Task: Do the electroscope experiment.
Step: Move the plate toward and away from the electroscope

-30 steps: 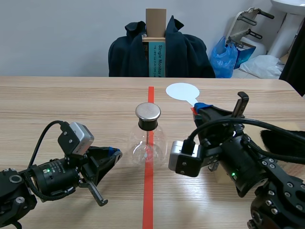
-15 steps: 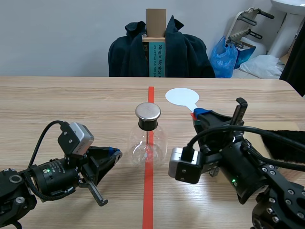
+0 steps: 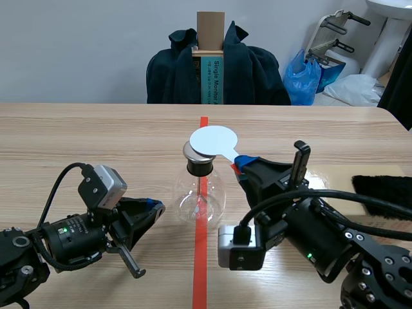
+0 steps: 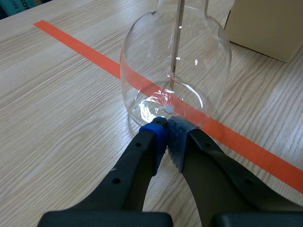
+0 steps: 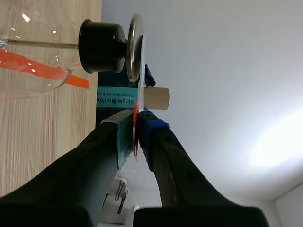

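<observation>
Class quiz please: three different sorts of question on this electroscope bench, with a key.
1. True or false: the left gripper has its fingers open.
2. The right gripper holds: A) the white disc paddle; B) a spoon; C) nothing.
3. Fill in: the paddle's disc is held close to the metal ___ on the electroscope.
Key: 1 false, they are shut; 2 A; 3 top plate.

We see clear flask (image 3: 201, 196), black stopper (image 3: 199, 168), silvery cap (image 5: 134, 47), white disc (image 3: 213, 140) with possibly red handle (image 5: 136, 120), light wood-grain desk (image 3: 96, 141), orange-red tape (image 3: 201, 257).
</observation>
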`<move>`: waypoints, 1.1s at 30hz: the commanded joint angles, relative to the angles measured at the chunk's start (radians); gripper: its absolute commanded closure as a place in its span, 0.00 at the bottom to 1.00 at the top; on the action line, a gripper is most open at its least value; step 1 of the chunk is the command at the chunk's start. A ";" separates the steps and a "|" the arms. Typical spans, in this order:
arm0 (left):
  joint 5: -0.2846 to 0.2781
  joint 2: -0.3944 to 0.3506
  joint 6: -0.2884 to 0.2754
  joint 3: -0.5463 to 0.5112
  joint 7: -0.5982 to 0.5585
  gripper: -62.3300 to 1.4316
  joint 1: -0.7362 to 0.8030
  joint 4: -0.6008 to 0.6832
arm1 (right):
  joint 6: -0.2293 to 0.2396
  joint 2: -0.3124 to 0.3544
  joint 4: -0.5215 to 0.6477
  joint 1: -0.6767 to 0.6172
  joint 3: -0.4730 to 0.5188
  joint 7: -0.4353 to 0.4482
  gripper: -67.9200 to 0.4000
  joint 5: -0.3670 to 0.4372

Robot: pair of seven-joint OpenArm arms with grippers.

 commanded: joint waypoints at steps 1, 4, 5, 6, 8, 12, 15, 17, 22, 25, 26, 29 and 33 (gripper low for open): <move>-0.006 0.002 0.002 -0.007 -0.015 0.93 -0.005 0.017 | -0.030 0.013 0.019 0.009 0.001 0.017 0.98 0.009; -0.006 0.002 0.002 -0.007 -0.015 0.93 -0.005 0.017 | -0.053 0.013 0.019 0.009 0.001 0.038 0.98 0.005; -0.006 0.002 0.002 -0.007 -0.015 0.93 -0.005 0.017 | -0.059 0.013 0.019 0.009 0.001 0.043 0.98 0.005; -0.006 0.002 0.002 -0.007 -0.015 0.93 -0.005 0.017 | -0.063 0.013 0.019 0.009 0.001 0.046 0.98 0.004; -0.006 0.002 0.002 -0.007 -0.015 0.93 -0.005 0.017 | -0.063 0.013 0.019 0.009 0.001 0.050 0.98 0.002; -0.006 0.002 0.002 -0.007 -0.015 0.93 -0.005 0.017 | -0.063 0.013 0.019 0.009 0.001 0.058 0.98 0.002; -0.006 0.002 0.002 -0.007 -0.015 0.93 -0.005 0.017 | -0.063 0.013 0.019 0.009 0.001 0.062 0.98 0.002; -0.006 0.002 0.002 -0.007 -0.015 0.93 -0.005 0.017 | -0.063 0.013 0.019 0.009 0.001 0.062 0.98 0.002; -0.006 0.002 0.002 -0.007 -0.015 0.93 -0.005 0.017 | -0.063 0.013 0.019 0.009 0.001 0.061 0.98 0.002; -0.006 0.002 0.002 -0.007 -0.015 0.93 -0.005 0.017 | -0.063 0.013 0.019 0.009 0.001 0.057 0.98 0.002; -0.006 0.002 0.002 -0.007 -0.015 0.93 -0.005 0.017 | -0.063 0.013 0.019 0.009 0.001 0.053 0.98 0.002; -0.006 0.002 0.002 -0.007 -0.015 0.93 -0.005 0.017 | -0.063 0.013 0.019 0.009 0.001 0.027 0.98 0.002; -0.006 0.002 0.002 -0.007 -0.015 0.93 -0.005 0.017 | -0.063 0.013 0.019 0.009 0.001 -0.043 0.98 0.002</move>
